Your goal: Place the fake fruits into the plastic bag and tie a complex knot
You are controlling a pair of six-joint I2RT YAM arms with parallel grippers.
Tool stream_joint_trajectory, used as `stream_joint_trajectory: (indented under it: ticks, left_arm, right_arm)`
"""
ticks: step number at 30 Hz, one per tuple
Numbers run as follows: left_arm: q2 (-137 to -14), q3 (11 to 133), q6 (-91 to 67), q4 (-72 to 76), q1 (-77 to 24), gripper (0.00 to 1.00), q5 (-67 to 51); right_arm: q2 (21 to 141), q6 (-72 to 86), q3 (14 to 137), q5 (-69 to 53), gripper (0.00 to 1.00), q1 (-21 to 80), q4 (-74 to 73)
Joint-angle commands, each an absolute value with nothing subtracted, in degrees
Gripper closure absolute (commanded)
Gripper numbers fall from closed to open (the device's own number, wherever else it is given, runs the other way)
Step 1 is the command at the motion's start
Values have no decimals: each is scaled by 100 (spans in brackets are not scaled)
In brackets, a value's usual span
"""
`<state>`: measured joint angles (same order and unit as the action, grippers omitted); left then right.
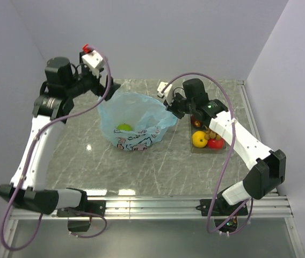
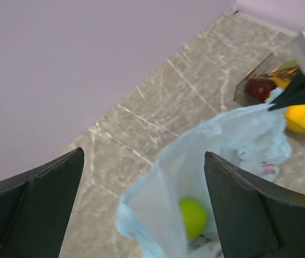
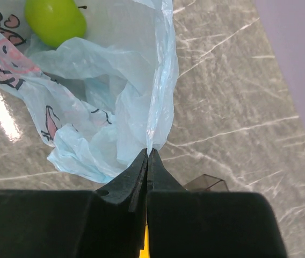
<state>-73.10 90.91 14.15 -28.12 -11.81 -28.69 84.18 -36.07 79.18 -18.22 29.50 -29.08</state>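
The light-blue plastic bag (image 1: 136,115) stands open in the middle of the table, with the green apple (image 1: 123,128) inside it. My right gripper (image 1: 171,109) is shut on the bag's right rim (image 3: 151,129) and holds it up. My left gripper (image 1: 109,86) is wide open at the bag's far-left rim. In the left wrist view the bag (image 2: 217,145) rises between the two fingers (image 2: 249,209), not gripped, and the apple (image 2: 193,216) shows through it. The yellow-orange fruit (image 1: 199,139), the red fruit (image 1: 215,142) and the brown balls (image 1: 209,130) lie in the clear tray.
The clear rectangular tray (image 1: 195,150) stands right of the bag, under my right arm; its corner shows in the right wrist view (image 3: 206,184). Walls close the table at the back and both sides. A metal rail (image 1: 158,204) runs along the near edge.
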Motion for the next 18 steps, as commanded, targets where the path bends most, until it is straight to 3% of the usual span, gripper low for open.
stream_joint_trajectory:
  ticks: [1,14,17,18]
  left_arm:
    - [-7996,9841,2284,-3286,-1335,1,-3040]
    - [-9561,9817,3550,-4059,-1617,0,-2786]
    - [-9886,10370,3612,-5007,-1617,33,-3426]
    - [-9931,10467,3482,-5166,-1617,58,-3558]
  right_arm:
    - [8350,-4016,8174,-1749,100,2997,-2593]
    - [8411,-4570,8270,-2048,100,3023,-2198]
    - [8639,-4570,8463,-1960,100,3023,-2101]
    - [8701,-4562,8560,-1951,100,3015,-2005]
